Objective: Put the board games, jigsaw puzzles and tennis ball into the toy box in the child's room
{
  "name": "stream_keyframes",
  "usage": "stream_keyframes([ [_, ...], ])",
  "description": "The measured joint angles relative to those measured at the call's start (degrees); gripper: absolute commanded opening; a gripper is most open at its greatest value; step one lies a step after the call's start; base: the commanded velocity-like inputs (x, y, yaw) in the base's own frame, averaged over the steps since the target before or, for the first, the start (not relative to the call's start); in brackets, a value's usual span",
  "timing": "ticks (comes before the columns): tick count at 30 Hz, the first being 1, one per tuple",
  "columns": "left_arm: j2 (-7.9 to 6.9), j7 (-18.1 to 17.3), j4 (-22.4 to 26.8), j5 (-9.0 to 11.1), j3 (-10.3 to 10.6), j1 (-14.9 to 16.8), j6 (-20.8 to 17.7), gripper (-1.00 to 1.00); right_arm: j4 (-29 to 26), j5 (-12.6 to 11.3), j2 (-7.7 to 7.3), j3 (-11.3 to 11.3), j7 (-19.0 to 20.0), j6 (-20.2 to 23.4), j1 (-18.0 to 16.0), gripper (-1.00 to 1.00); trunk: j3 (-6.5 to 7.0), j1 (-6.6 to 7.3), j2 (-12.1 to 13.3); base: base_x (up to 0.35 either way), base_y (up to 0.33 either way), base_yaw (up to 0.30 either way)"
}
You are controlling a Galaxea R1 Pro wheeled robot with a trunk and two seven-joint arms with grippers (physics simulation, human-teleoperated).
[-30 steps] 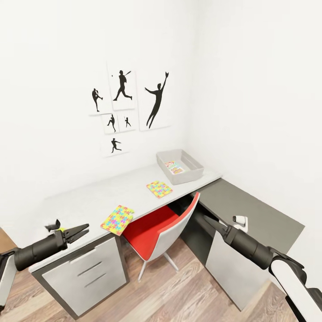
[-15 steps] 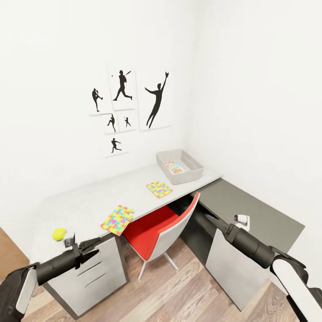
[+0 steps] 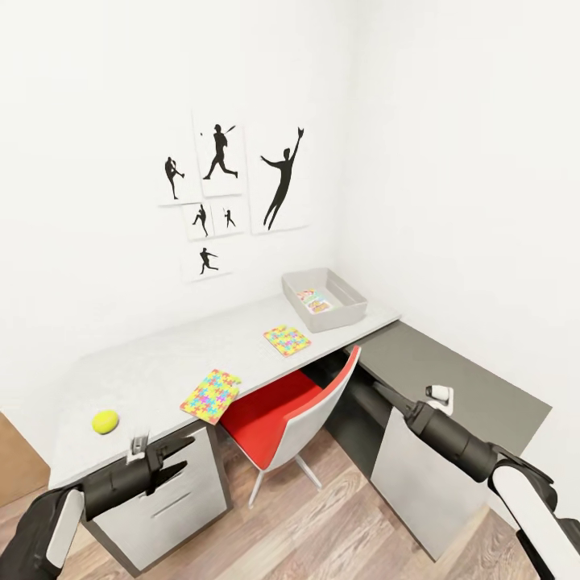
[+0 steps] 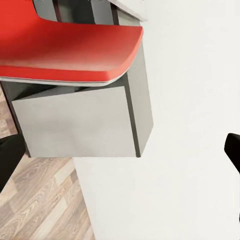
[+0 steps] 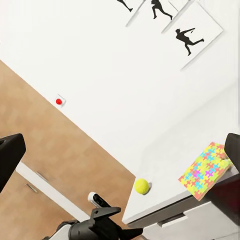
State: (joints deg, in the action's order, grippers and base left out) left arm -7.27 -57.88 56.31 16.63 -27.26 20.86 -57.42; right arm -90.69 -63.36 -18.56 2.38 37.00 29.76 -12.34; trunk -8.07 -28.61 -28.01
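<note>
The tennis ball [image 3: 105, 421] lies near the left end of the pale table [image 3: 153, 362]. My left gripper [image 3: 180, 457] hangs open and empty below the table's front edge, to the right of the ball and in front of the drawers. Two jigsaw puzzles lie on the table, one by the front edge [image 3: 211, 395] and one nearer the toy box [image 3: 287, 340]. The grey toy box [image 3: 348, 304] stands at the table's right end with a board game [image 3: 314, 302] inside. My right gripper [image 3: 364, 390] is open and empty beside the red chair. The right wrist view shows the ball [image 5: 141, 186] and a puzzle [image 5: 206, 170].
A red chair [image 3: 290, 411] is pushed under the table between my arms. Grey drawers [image 3: 161, 491] stand under the table's left part. A lower dark-grey cabinet [image 3: 459, 387] runs along the right wall. Silhouette posters [image 3: 229, 189] hang above the table. The floor is wood.
My left gripper has dropped from beside the tennis ball to below the table's front edge and moved right; the ball stays on the table. The right arm has shifted only slightly.
</note>
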Motion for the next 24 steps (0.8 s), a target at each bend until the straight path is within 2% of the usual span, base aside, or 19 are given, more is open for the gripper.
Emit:
stream_keyframes([
  [8, 0.5, 0.0, -2.8, 0.0, 0.0, 0.3, 4.2, 1.0, 0.1, 0.0, -0.5, -2.0, 0.9, 0.2, 0.1, 1.0, -1.44, -1.76, -3.2, 0.0, 0.0, 0.0],
  [15, 0.71, 0.0, -3.5, -0.1, -0.2, 4.5, 5.1, 1.0, 0.1, 0.1, -0.6, -2.6, 3.8, 0.0, 0.3, 1.0, -2.71, -3.3, -6.0, 0.0, 0.0, 0.0],
  [24, 0.55, 0.0, -7.1, -0.2, -0.3, 5.6, 8.7, 1.0, 0.2, 0.2, -0.22, -3.1, 4.1, -0.2, 0.3, 1.0, -4.33, -5.28, -9.7, 0.0, 0.0, 0.0],
])
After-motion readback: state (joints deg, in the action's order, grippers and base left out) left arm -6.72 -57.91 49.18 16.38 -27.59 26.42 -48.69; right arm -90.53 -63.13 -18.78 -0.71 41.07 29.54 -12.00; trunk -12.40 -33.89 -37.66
